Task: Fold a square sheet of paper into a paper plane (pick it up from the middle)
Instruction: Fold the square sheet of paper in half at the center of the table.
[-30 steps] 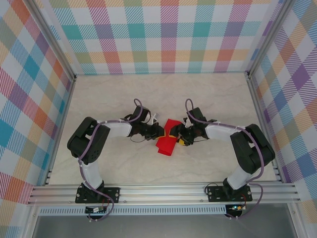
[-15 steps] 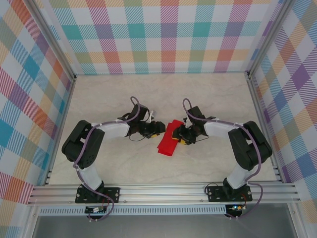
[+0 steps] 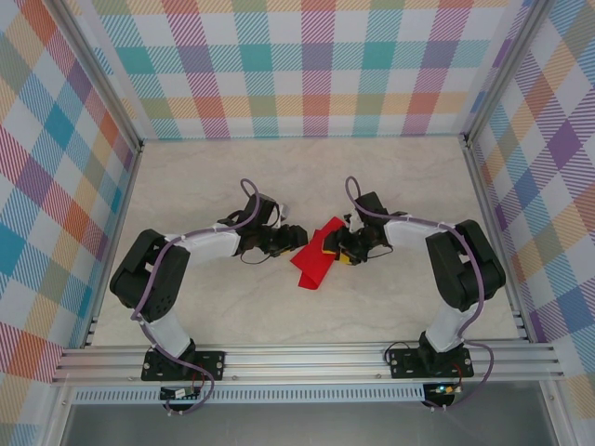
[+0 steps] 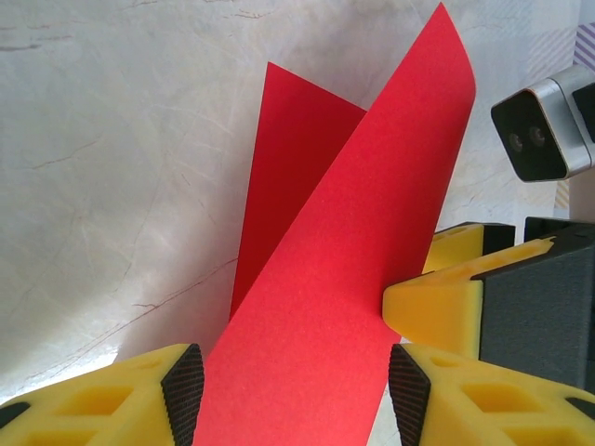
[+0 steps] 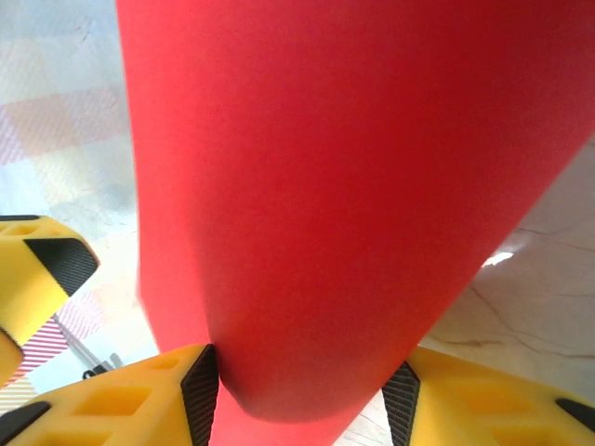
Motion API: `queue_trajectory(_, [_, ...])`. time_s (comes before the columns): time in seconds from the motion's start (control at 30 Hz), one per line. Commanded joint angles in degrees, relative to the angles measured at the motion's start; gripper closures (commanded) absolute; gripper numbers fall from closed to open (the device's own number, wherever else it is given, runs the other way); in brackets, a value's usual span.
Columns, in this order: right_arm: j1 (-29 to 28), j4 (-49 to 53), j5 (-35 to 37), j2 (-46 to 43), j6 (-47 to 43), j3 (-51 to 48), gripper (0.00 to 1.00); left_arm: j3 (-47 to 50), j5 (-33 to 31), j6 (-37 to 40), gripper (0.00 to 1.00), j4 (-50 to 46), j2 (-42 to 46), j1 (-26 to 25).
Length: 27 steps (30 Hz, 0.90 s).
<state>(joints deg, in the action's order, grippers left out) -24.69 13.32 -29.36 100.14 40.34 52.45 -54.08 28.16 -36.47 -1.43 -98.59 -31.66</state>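
1. Paper (image 3: 314,262): between both hands, near edge now raised off the surface (image 3: 232,186); it lay flatter before.
2. Right hand (image 3: 345,251): half open around the paper's curled fold.
3. Left hand (image 3: 296,238): fingers spread, paper between them; creasing likely next.

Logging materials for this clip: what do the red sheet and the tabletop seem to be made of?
Red sheet: thin matte paper, apparently; it curves smoothly, no gloss. Tabletop: pale, marble-veined, slightly shiny surface; stone or printed laminate, unclear.
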Motion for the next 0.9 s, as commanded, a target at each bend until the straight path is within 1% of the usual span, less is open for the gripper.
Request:
queue_trajectory(0.0, [-0.02, -5.64, -2.63, 0.81, 4.8, -2.52, 0.46, -0.06, 0.45, -0.55, 0.43, -0.4, -1.31, -0.85])
queue_trajectory(0.33, [-1.15, -11.9, -3.35, 1.57, 7.47, -4.72, 0.43, -0.09, 0.49, -0.44, 0.44, -0.59, -1.18, -0.85])
queue_trajectory(0.47, [-1.91, -12.09, -2.85, 1.39, 7.2, -4.81, 0.43, 0.02, 0.36, -0.4, 0.44, -0.9, -0.78, -0.86])
queue_trajectory(0.63, [-2.73, -12.66, -1.08, -0.77, 7.46, -6.29, 0.44, 0.21, -0.22, -0.26, 0.44, -1.35, -0.02, -0.86])
queue_trajectory(0.77, [-3.08, -12.73, 0.89, -2.09, 7.1, -7.14, 0.48, 0.03, -0.56, -0.13, 0.44, -1.79, 0.4, -0.86])
queue_trajectory(0.87, [-3.85, -12.27, 0.83, -3.42, 5.04, -6.96, 0.47, -0.04, -0.65, 0.06, 0.44, -2.16, 0.72, -0.86])
